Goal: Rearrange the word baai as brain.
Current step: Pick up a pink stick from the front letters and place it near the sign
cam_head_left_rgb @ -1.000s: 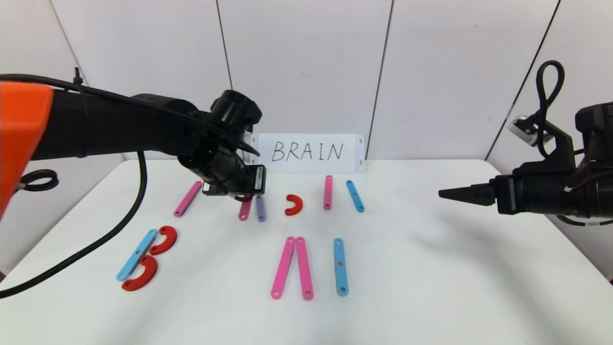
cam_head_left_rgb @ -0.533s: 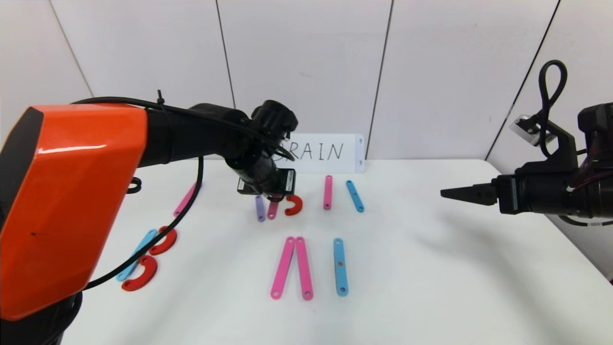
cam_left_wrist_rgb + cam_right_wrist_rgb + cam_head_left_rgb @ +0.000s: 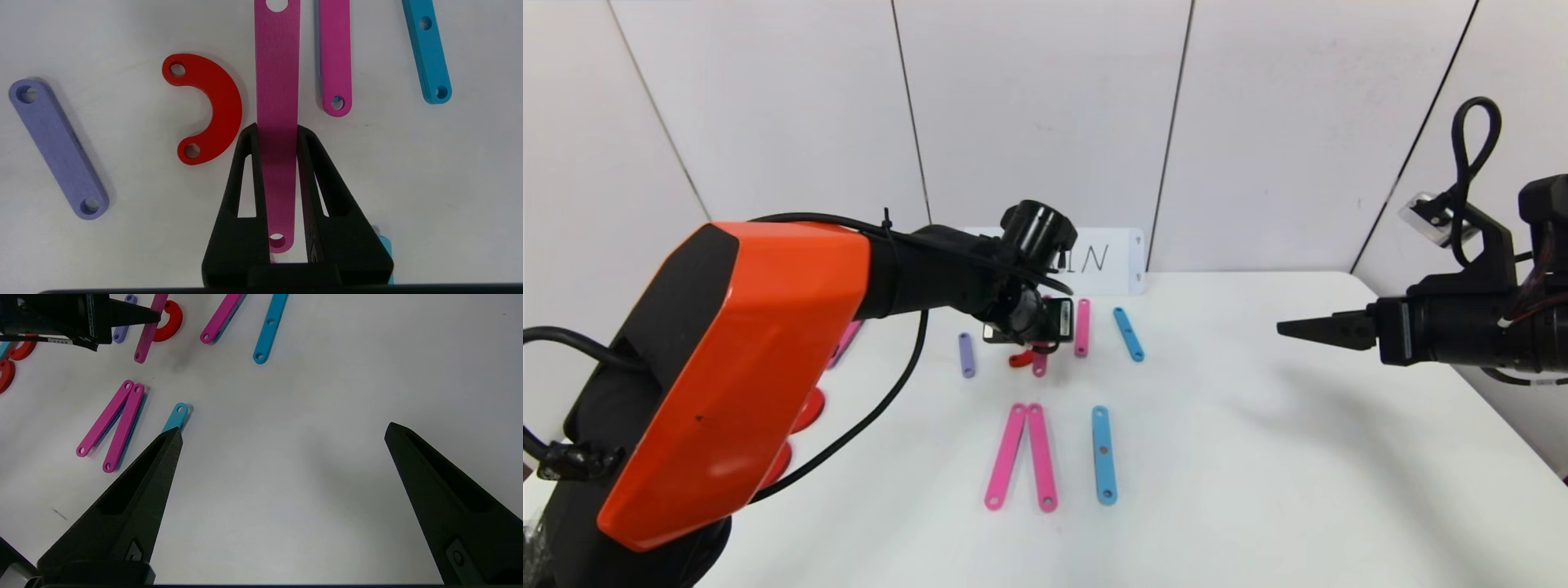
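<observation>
White wall panels back a white tabletop (image 3: 1258, 457) scattered with flat plastic pieces. The left gripper (image 3: 277, 132) is clamped across a pink strip (image 3: 277, 81), beside a red half-ring (image 3: 212, 110) in the far row. The right gripper (image 3: 282, 433) hangs splayed wide and empty, well apart. Such strips look light, stiff and slick; pinching across the narrow width mid-length seems safest. Visible overhead: five pink strips, two blue, one purple (image 3: 966, 354), three red curves.

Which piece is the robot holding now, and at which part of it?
The left gripper holds a pink strip across its long edges, near the middle of its length. The right gripper holds nothing.
</observation>
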You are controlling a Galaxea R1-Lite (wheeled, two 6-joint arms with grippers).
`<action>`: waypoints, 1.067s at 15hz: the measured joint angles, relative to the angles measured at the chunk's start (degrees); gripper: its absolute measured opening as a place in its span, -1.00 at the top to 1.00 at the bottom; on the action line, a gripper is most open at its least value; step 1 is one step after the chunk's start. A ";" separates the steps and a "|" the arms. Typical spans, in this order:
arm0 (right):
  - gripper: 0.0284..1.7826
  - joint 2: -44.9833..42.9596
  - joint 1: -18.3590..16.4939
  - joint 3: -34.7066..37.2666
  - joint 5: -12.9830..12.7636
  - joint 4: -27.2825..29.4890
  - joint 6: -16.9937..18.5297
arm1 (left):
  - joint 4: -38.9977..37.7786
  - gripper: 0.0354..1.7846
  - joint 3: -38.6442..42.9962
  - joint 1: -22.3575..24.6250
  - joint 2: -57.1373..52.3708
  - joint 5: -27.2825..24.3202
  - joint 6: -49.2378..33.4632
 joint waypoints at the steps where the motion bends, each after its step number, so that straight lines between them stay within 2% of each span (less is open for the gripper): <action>1: -0.95 -0.18 -0.09 0.00 -0.02 0.00 0.00 | -1.10 0.73 0.09 -0.30 0.55 0.02 -0.11; 6: -0.95 -0.66 -0.20 0.09 0.04 0.00 0.00 | -7.67 0.73 0.11 -0.63 2.82 0.46 -2.51; 16: -0.95 -0.74 -0.17 0.15 0.06 0.02 0.00 | -8.51 0.72 0.11 -0.72 5.29 0.74 -2.91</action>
